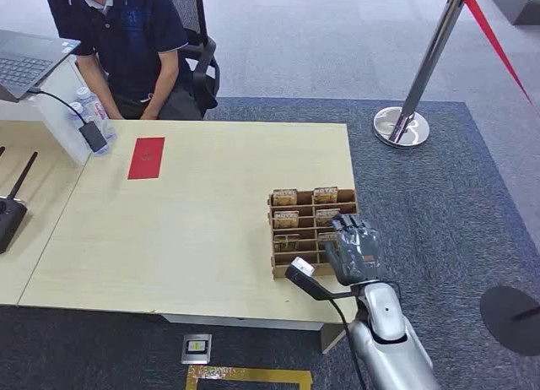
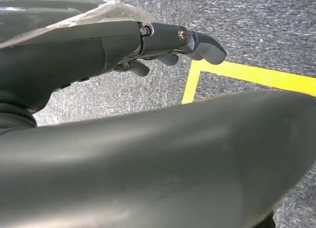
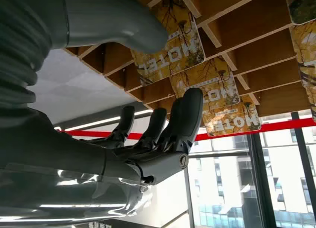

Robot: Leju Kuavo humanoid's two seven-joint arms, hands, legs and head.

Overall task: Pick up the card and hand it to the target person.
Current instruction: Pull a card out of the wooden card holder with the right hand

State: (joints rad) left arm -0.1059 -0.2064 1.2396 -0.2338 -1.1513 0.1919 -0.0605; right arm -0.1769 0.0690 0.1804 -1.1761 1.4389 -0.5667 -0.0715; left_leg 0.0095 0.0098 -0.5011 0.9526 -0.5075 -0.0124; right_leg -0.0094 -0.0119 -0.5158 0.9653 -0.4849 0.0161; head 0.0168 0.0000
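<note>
A wooden slotted rack (image 1: 278, 236) stands near the table's right front corner and holds several yellow "MOTEL" cards (image 1: 286, 219). My right hand (image 1: 354, 251) hovers at the rack's right front part with its fingers spread and nothing in it. In the right wrist view the hand (image 3: 149, 139) reaches toward the cards (image 3: 178, 45), the thumb on one side and the darker fingers (image 3: 188, 109) close to a card's edge, with no card pinched. A person (image 1: 127, 44) sits at the table's far left. My left hand (image 2: 168, 45) hangs over the floor, holding nothing.
A red envelope (image 1: 146, 158) lies on the table (image 1: 191, 230) in front of the person. A laptop (image 1: 25, 61), clear bottles (image 1: 83, 120) and a black radio (image 1: 9, 213) sit at the left. A stanchion (image 1: 401, 124) stands far right. Yellow tape (image 2: 260, 76) marks the floor.
</note>
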